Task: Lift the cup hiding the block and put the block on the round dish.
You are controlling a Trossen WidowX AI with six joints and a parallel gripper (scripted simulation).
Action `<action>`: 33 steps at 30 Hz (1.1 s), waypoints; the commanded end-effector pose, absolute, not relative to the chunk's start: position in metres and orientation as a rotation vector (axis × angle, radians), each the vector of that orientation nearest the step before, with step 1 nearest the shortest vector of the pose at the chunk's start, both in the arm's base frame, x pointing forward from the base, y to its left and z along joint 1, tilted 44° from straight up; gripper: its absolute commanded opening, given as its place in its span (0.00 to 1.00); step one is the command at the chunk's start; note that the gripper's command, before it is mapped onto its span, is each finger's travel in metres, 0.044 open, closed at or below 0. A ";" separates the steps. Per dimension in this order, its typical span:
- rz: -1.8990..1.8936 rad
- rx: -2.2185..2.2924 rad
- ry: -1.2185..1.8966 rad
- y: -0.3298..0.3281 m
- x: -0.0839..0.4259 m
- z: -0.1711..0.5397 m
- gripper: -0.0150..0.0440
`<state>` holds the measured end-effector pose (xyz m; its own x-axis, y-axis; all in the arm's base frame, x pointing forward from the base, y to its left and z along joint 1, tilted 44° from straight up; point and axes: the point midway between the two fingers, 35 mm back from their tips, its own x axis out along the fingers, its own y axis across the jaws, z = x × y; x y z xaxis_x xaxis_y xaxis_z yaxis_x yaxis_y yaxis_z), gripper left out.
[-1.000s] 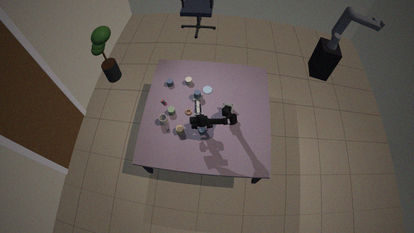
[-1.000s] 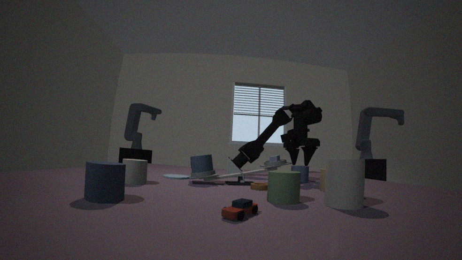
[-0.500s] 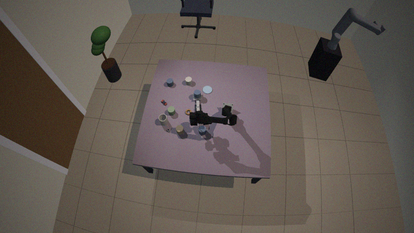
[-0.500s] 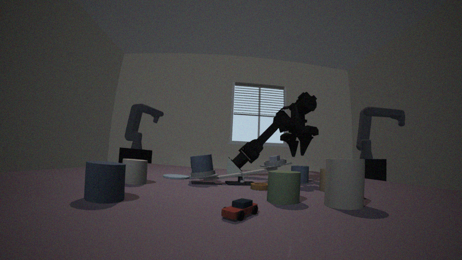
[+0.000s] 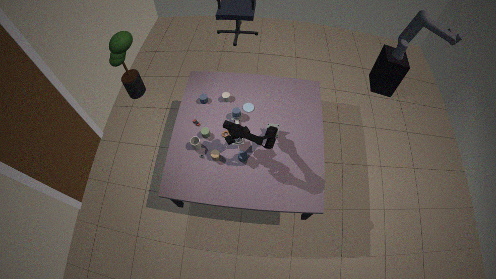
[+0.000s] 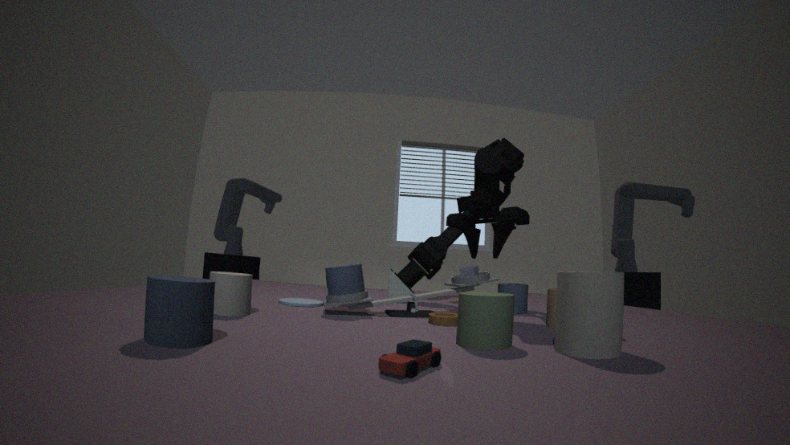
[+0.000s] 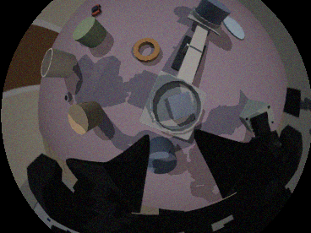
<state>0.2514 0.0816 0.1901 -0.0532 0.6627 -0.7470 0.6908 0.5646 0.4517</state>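
A blue-grey block [image 6: 469, 271] [image 7: 180, 105] lies uncovered in the ringed pan at the raised end of the balance [image 6: 387, 300] [image 7: 192, 63]. My gripper [image 6: 485, 257] [image 7: 171, 136] is open and empty, above and slightly to one side of that pan. One blue cup [image 5: 242, 155] [image 6: 515, 298] [image 7: 162, 156] stands on the table beside the raised end, off the balance. The other blue cup [image 5: 236, 112] [image 6: 345, 281] [image 7: 211, 12] stands on the lowered end, tilted with it. The pale round dish [image 5: 248, 107] [image 6: 300, 301] [image 7: 234, 28] lies beside the lowered end with nothing on it.
An orange ring [image 6: 443, 320] [image 7: 136, 50] lies beside the balance. A green cylinder [image 5: 204, 132] [image 7: 90, 33], a tall whitish cup [image 5: 194, 142] [image 7: 61, 63], a tan cylinder [image 5: 214, 154] [image 7: 86, 116] and a red toy car [image 5: 196, 122] [image 6: 409, 359] stand farther out. A blue cylinder [image 5: 203, 98] and white cylinder [image 5: 226, 95] stand behind.
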 end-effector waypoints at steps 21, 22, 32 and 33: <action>0.171 0.982 1.745 0.065 0.261 0.161 0.69; 0.171 0.982 1.745 0.066 0.261 0.159 0.69; 0.172 0.982 1.744 0.077 0.260 0.148 0.69; 0.172 0.982 1.744 0.078 0.260 0.147 0.69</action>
